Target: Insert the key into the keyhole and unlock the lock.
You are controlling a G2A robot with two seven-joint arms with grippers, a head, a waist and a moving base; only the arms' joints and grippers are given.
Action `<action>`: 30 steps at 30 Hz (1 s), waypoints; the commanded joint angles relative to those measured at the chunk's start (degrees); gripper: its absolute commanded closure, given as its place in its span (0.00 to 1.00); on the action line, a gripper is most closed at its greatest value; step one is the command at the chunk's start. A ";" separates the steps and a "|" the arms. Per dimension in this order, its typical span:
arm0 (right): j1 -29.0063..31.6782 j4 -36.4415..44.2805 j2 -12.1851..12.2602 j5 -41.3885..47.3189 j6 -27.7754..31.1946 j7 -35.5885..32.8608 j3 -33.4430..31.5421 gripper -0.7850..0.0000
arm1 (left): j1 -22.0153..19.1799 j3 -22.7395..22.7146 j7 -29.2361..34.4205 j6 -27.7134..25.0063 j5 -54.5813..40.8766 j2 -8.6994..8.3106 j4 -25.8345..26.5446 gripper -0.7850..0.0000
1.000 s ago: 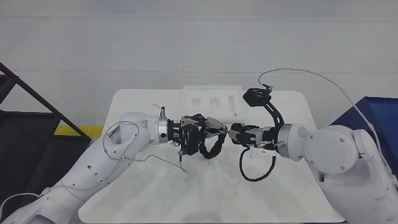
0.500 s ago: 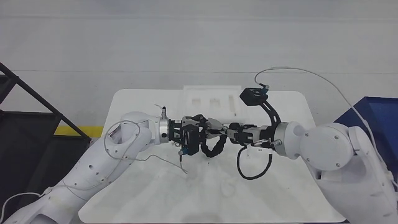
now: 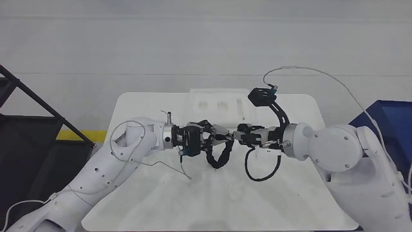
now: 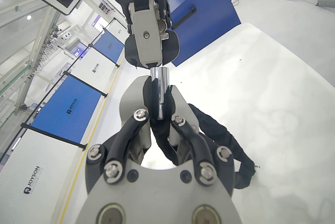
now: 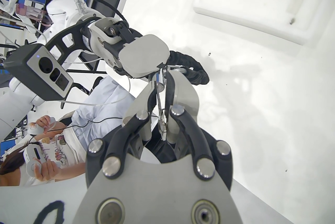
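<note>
Top cam: above the arms, looking down on table [image 3: 141, 113], middle distance. Wrist cams: close behind left gripper [image 4: 158, 96] and right gripper [image 5: 161, 88], facing each other. All three share the spot where these meet

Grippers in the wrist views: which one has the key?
The right gripper has the key, a thin flat metal piece between its opening fingers. The left gripper grips the black cable lock with the chrome cylinder instead.

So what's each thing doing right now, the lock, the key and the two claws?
Lock: gripped, metal end pointing out, cable drooping.
Key: tip at the lock's metal end.
Left claw: shut on the lock.
Right claw: opening around the key.
</note>
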State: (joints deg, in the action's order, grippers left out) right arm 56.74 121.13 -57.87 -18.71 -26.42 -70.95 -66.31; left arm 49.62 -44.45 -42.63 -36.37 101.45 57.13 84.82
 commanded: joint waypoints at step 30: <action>4.92 3.78 2.36 -8.17 35.11 1.35 -2.04 0.00 | -1.05 -2.27 12.94 -16.35 -23.79 2.59 -5.64 1.00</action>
State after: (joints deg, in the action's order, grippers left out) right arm 61.36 124.82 -55.60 -27.45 7.91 -69.52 -68.03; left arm 48.24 -46.28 -30.85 -52.41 78.43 59.82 78.64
